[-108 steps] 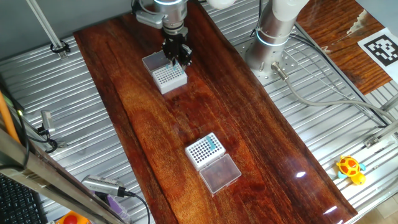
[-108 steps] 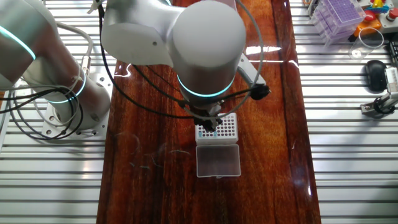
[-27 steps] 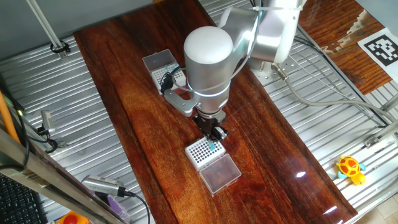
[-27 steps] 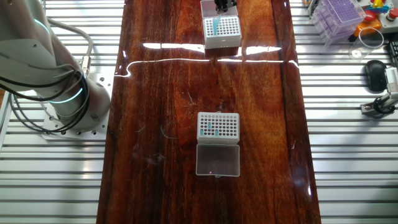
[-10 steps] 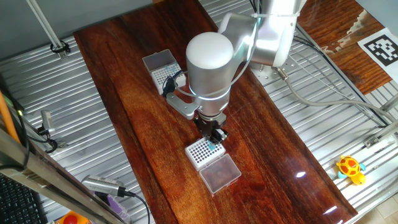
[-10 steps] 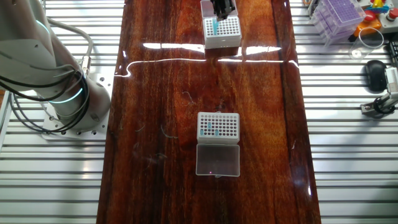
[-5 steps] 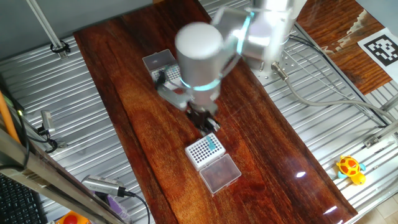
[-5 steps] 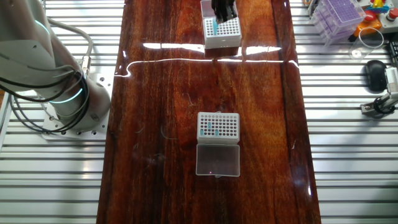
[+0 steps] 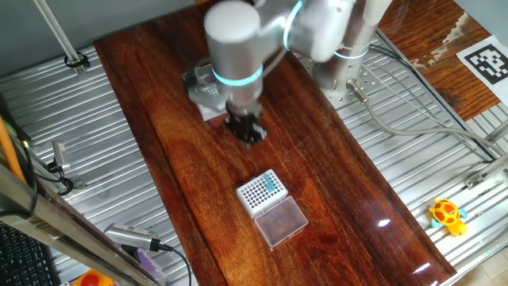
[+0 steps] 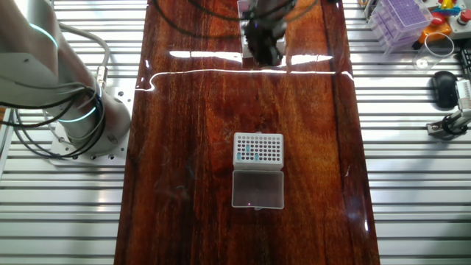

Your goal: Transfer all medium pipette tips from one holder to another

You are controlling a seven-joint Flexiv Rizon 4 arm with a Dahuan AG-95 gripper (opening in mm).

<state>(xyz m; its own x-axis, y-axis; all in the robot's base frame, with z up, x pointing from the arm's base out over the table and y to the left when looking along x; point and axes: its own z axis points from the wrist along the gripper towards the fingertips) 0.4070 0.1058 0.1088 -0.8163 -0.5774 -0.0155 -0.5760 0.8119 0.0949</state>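
Right, my readout:
Gripper (image 9: 248,133): blurred above bare wood between both racks; I cannot tell its jaw state.
Medium pipette tips (image 9: 272,184): teal cluster in near rack (image 9: 262,193); more (image 10: 250,152) in the other view.
Far rack (image 9: 205,97): partly hidden by arm.

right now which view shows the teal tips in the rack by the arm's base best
The other fixed view: that rack sits unobstructed mid-table, teal tips visible. In one fixed view the arm hides most of it.
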